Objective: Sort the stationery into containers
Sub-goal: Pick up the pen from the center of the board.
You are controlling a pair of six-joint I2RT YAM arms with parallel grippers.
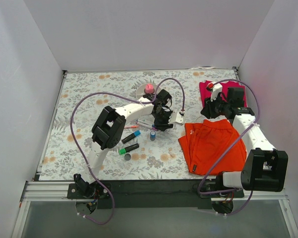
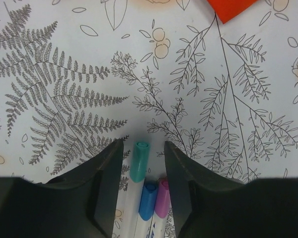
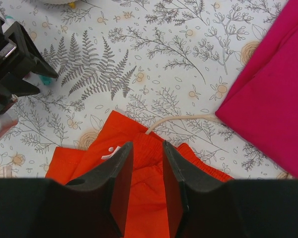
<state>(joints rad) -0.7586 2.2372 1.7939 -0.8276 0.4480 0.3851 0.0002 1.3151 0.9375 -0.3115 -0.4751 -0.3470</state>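
Orange cloth [image 1: 211, 144] right of pens, magenta cloth [image 1: 216, 89] behind it, both on floral surface [image 1: 89, 89]. Teal-capped pen [image 2: 139, 161] lies between fingers of left pincer [image 2: 143, 144]; blue-capped pen [image 2: 148, 201] and pink-capped pen [image 2: 162, 198] just beside it. Off-white bowl [image 1: 139, 92] behind left arm, pink-capped bottle [image 1: 149, 88] in it, compartment unclear. Left pincer apart, pointed down, nothing clamped. Right pincer [image 3: 147, 144] apart, empty, over orange cloth
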